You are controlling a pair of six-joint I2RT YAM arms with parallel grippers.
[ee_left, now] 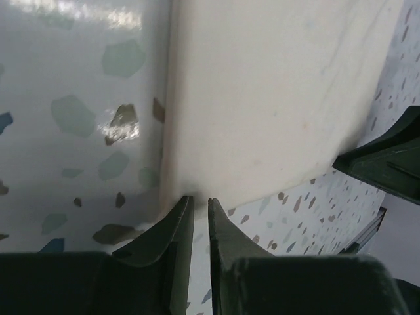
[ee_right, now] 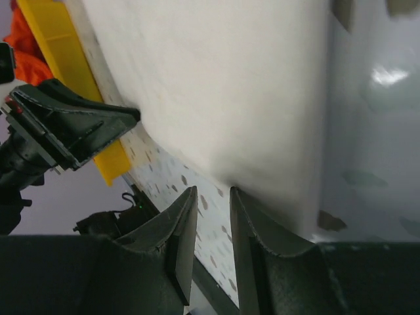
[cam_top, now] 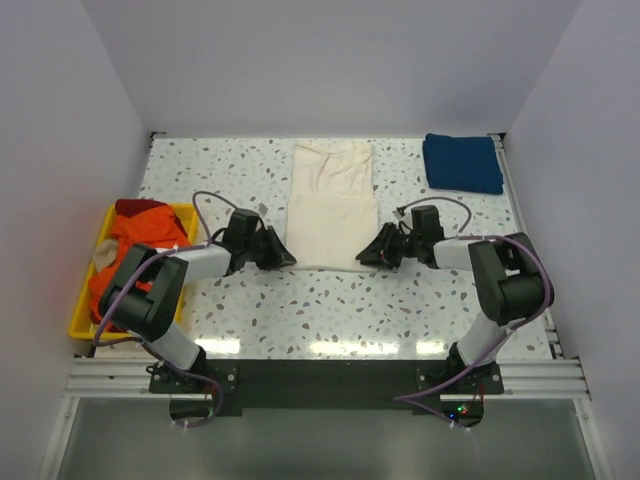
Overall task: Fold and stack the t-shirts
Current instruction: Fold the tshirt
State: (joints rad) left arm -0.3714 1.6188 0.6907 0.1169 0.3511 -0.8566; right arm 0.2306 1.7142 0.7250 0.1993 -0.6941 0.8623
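The large cream t-shirt (cam_top: 330,200) lies flat mid-table, folded to a long narrow strip, and also shows in the left wrist view (ee_left: 262,98) and the right wrist view (ee_right: 230,79). My left gripper (cam_top: 285,258) sits low at its near left corner, jaws a narrow gap apart, tips (ee_left: 200,199) at the hem with bare table between them. My right gripper (cam_top: 365,258) sits at the near right corner, jaws slightly apart, tips (ee_right: 213,190) at the hem. A dark blue t-shirt (cam_top: 462,162) lies folded at the far right. Orange (cam_top: 145,232) and red (cam_top: 138,207) shirts lie crumpled in the tray.
The yellow plastic tray (cam_top: 75,325) stands at the table's left edge and shows in the right wrist view (ee_right: 59,46). White walls close in the back and both sides. The speckled tabletop (cam_top: 330,310) runs from the shirt to the arm bases.
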